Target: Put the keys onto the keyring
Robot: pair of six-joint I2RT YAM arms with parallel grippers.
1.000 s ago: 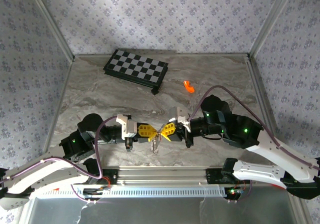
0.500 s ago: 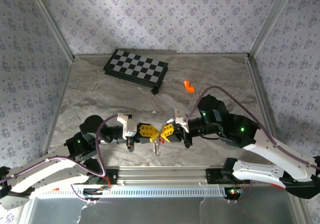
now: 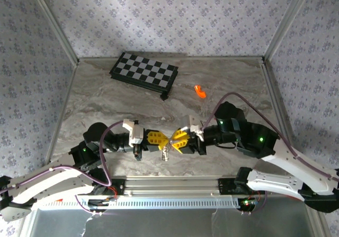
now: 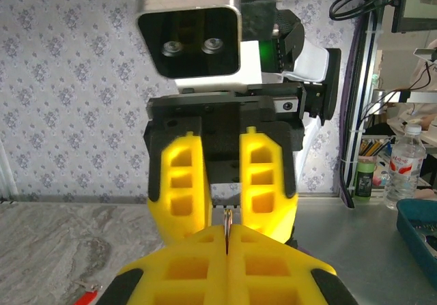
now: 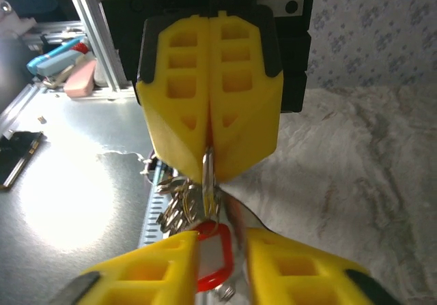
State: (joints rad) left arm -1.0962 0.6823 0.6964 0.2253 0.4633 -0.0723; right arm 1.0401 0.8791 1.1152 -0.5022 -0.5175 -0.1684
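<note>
My left gripper (image 3: 160, 139) is shut on the silver keyring (image 4: 227, 222), pinching the loop's edge between its yellow fingertips (image 4: 198, 260). The keyring (image 5: 208, 172) hangs from those jaws with several silvery loops and a bit of chain (image 5: 179, 206) below it. A red key tag with a pale centre (image 5: 217, 258) dangles from the ring. My right gripper (image 5: 222, 267) faces the left one tip to tip, its fingers (image 5: 160, 271) open on either side of the tag. In the top view the ring (image 3: 166, 153) hangs between both grippers, just above the table's near edge.
A black-and-white chequered board (image 3: 144, 72) lies at the back left. A bright orange piece (image 3: 199, 91) sits on the marble table (image 3: 106, 104) behind my right arm. The metal rail (image 3: 175, 184) runs along the table's near edge. A small red piece (image 4: 85, 295) lies on the table.
My right gripper's jaws have parted; they were shut against the left gripper's tips before. The left gripper stays shut on the keyring, and both arms have barely shifted.
</note>
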